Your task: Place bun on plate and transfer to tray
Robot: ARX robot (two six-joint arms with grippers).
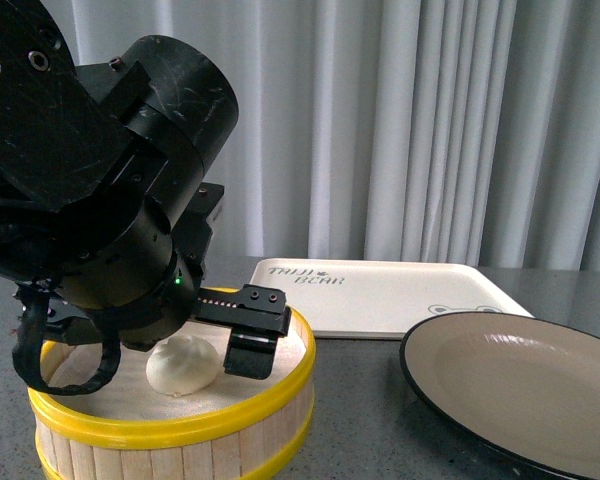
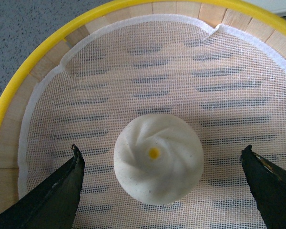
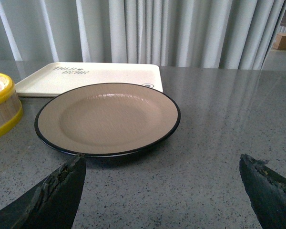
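The cream-white bun (image 2: 157, 157) with its pleated swirl rests on the mesh liner inside a yellow-rimmed steamer basket (image 1: 180, 428). My left gripper (image 2: 162, 149) is open and hangs over it, one finger on each side of the bun and neither touching it. In the front view the bun (image 1: 183, 365) shows under the black left arm. The beige plate (image 1: 520, 390) with a black rim lies empty to the right of the basket. Behind it is the cream tray (image 1: 380, 295), also empty. My right gripper (image 3: 162, 157) is open above the tabletop, just short of the plate (image 3: 107, 117).
The grey speckled tabletop (image 3: 219, 119) stretches to the right of the plate. Pale curtains (image 1: 430, 120) hang behind the table. The left arm's bulky housing (image 1: 110, 180) blocks much of the front view's left side. The basket's edge (image 3: 2, 107) shows left of the plate.
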